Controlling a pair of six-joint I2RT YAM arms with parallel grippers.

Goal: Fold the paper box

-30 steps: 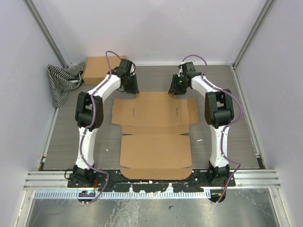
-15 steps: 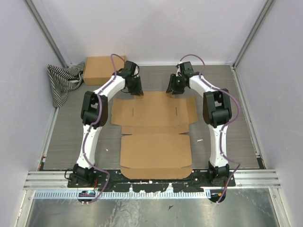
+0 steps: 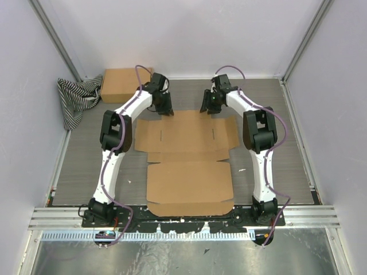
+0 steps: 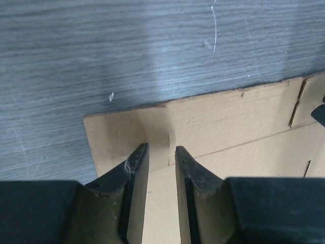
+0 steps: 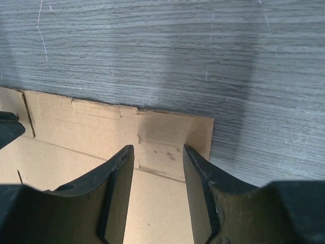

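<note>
Grey wood-grain table (image 3: 80, 166), white walls (image 3: 183, 40); the paper box (image 3: 189, 177) lies flat and unfolded at centre. Left gripper (image 4: 161, 148) and right gripper (image 5: 158, 148) stand part-open, empty, above its far corners. Both corners should be raised together along the crease. Wrist views alone reveal jaw gaps; overhead, the whole sheet.

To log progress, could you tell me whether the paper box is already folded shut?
No, the paper box lies as a flat open sheet on the table, its flaps spread out.
</note>
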